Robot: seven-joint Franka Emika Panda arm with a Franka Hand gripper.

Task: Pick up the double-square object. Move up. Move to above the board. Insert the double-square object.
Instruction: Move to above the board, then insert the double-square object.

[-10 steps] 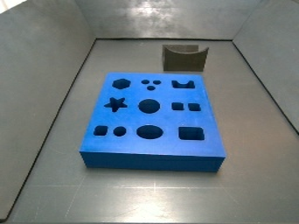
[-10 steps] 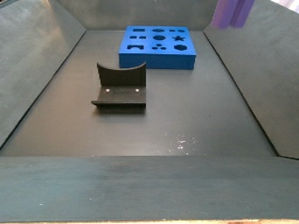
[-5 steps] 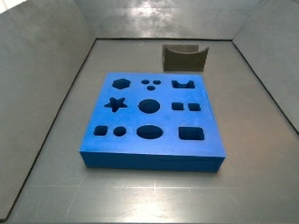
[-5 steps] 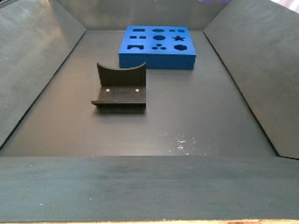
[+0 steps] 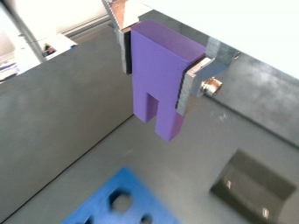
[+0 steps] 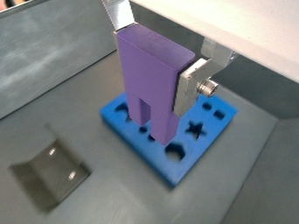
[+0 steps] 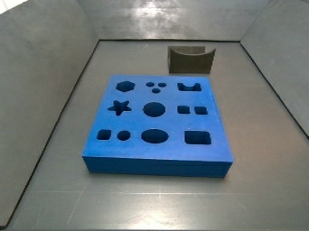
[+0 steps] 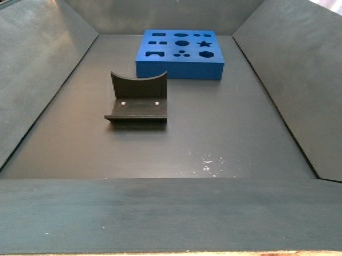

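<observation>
In both wrist views the gripper (image 5: 163, 66) is clamped on the double-square object (image 5: 159, 79), its flat silver fingers (image 5: 197, 83) pressed against the two opposite sides of the purple block, whose notched end with its two prongs hangs downward. The pick-up step therefore reads as done, and the lift as done too: the block hangs well clear of the grey tray floor (image 6: 70, 105), and neither side view shows the gripper or the block, which suggests both are above the top edge of those pictures. Below and beyond the block, a wrist view shows the board (image 6: 163, 144), a bright-blue slab lying flat on the floor with its cut-outs facing up, the star hole (image 6: 195, 131) among them. From this angle the prongs line up roughly over the near part of the board, but whether the block is truly centred above its matching holes cannot be told. The likely target is the pair of square cut-outs midway along one side of the board in a side view; every hole there is empty, so insertion is not yet done. What remains is the final alignment over those holes and the descent. Farther off, the fixture (image 8: 135, 99) stands on the floor well apart from the board and plays no part at this stage.
</observation>
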